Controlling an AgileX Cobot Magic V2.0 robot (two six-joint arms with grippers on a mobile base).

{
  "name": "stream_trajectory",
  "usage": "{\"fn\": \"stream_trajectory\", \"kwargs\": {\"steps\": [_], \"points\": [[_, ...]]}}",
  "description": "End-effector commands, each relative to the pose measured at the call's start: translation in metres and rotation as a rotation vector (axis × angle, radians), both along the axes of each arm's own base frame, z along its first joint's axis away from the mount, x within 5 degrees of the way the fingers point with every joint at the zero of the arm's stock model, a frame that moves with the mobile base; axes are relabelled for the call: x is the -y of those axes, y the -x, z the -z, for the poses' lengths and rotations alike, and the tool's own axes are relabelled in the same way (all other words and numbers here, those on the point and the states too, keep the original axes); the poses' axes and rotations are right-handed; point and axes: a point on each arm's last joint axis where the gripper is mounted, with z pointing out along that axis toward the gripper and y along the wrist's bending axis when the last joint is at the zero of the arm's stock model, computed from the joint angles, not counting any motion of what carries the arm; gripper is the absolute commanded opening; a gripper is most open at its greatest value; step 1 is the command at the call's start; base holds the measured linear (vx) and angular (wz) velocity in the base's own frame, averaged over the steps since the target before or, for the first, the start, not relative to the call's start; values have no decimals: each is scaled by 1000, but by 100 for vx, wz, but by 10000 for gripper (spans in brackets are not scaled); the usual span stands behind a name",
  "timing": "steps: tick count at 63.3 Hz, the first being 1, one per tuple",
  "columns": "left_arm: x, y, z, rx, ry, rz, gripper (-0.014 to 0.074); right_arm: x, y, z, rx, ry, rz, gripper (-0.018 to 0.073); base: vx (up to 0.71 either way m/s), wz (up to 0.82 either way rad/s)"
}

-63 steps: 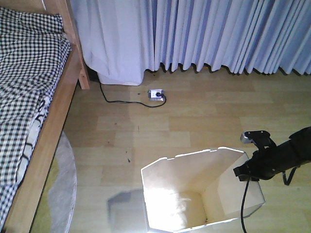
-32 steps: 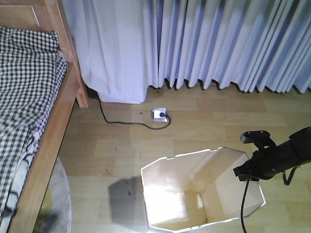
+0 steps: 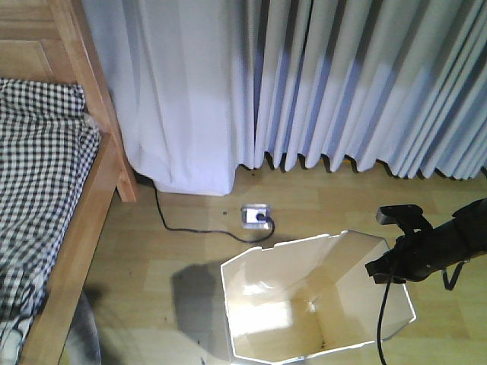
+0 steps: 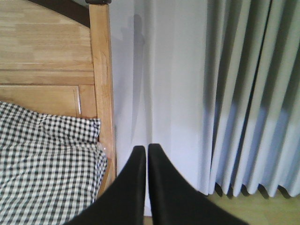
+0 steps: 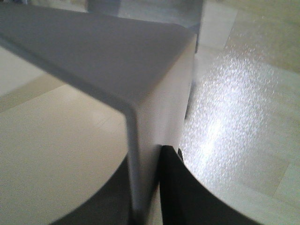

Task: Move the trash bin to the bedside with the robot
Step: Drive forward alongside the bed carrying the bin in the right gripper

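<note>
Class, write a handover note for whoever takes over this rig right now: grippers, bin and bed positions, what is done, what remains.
Left gripper: shut, empty, pointing past the bed toward the curtain.
Right gripper: shut on the trash bin, clamping its rim wall.
The bin is held up off the floor, apart from the bed, with bare floor between them.
Done: bin gripped.
Left: bring it beside the bed, then release.

The trash bin (image 3: 266, 285) and the bed (image 3: 46, 175) are cut off by the front view's edges.
</note>
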Motion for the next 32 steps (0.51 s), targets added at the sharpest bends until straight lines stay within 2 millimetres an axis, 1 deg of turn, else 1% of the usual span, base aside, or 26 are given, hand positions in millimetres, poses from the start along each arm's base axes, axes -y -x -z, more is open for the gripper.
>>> {"fn": "stream_trajectory", "kwargs": {"steps": [1,32], "points": [[0,-1,3,54,17,2,-6,-10,-7,-25,37,-147,11,-6,36,1],[0,-1,3,54,17,2,-6,-10,-7,-25,37,-147,11,-6,33,1]]}}
